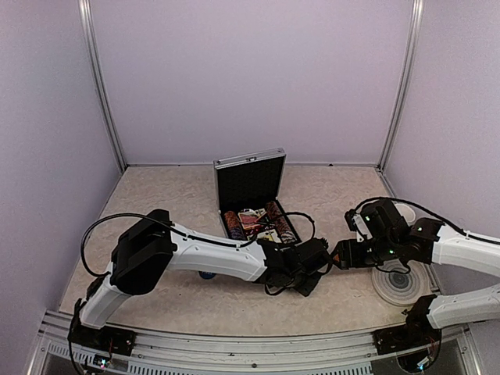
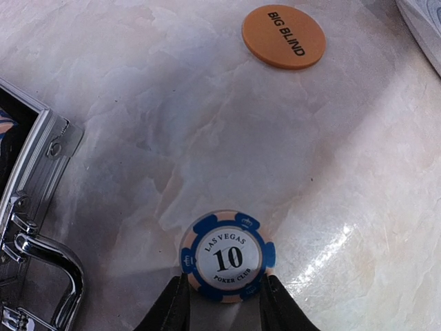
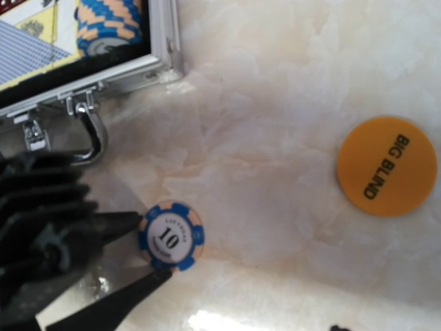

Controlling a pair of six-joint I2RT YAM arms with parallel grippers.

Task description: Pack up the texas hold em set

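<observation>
Open aluminium case (image 1: 250,181), lid upright: chip stacks (image 3: 109,24) and a blue-backed card deck (image 3: 31,58) inside. Just outside its handle side, lying flat: blue chip (image 2: 227,256) marked "LAS VEGAS 10 POKER CLUB", nipped at the rim by the left gripper (image 2: 225,281). Farther from the case, orange "BIG BLIND" button (image 2: 283,36). Right gripper (image 1: 342,258): spread impossible to tell.

I'm watching the top camera looking down from above and behind the arm bases toward the back wall, taking in the whole table (image 1: 156,195) and case (image 1: 250,181) from afar. Both wrist cameras are peering down close beside the case, sharing the chip (image 2: 227,256) and button (image 2: 283,36). The right one is also catching the left gripper (image 3: 151,247).
</observation>
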